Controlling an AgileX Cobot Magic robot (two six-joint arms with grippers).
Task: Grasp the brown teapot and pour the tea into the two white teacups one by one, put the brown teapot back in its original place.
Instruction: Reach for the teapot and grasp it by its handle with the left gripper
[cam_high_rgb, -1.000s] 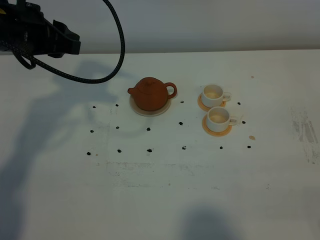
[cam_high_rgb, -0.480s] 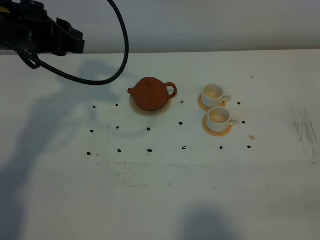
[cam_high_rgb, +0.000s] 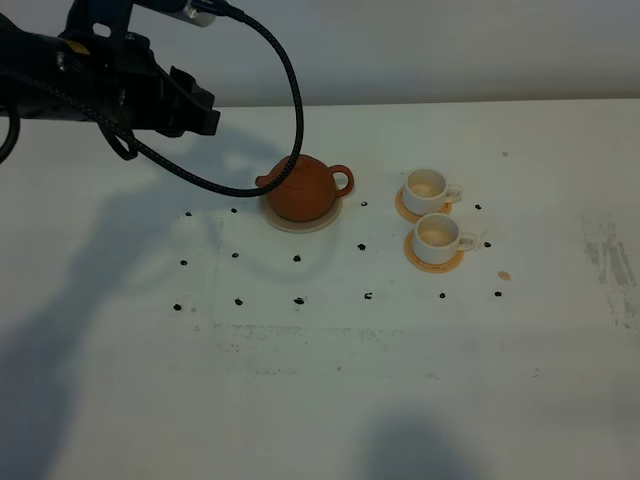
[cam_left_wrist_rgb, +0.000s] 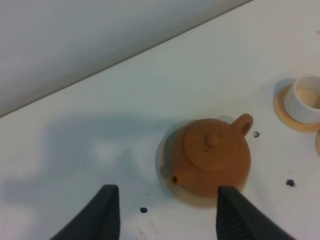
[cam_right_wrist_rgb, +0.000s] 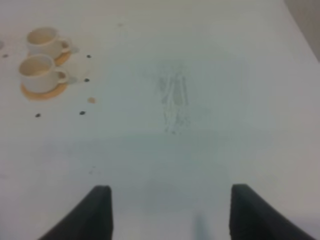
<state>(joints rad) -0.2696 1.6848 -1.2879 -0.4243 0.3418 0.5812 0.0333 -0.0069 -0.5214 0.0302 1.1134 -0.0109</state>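
Note:
The brown teapot (cam_high_rgb: 305, 188) (cam_left_wrist_rgb: 216, 156) sits on its beige saucer (cam_high_rgb: 322, 222) (cam_left_wrist_rgb: 192, 198) at the table's middle, spout to the left and handle to the right. To its right, the two white teacups (cam_high_rgb: 427, 186) (cam_high_rgb: 437, 232) (cam_right_wrist_rgb: 42, 38) (cam_right_wrist_rgb: 37, 68) stand on orange-tan coasters. My left gripper (cam_high_rgb: 196, 108) (cam_left_wrist_rgb: 167, 220) hovers open, above and to the left of the teapot, holding nothing. In the right wrist view my right gripper (cam_right_wrist_rgb: 170, 215) is open over bare table, far right of the cups.
A black cable (cam_high_rgb: 292, 95) loops from the left arm down across the teapot's spout side. Small black dots (cam_high_rgb: 298, 300) mark the white table around the teapot and cups. A scuffed grey patch (cam_high_rgb: 605, 255) lies at the right.
The left arm has swung right and lower toward the teapot, with its cable now hanging in front of the spout. Teapot and cups have not moved.

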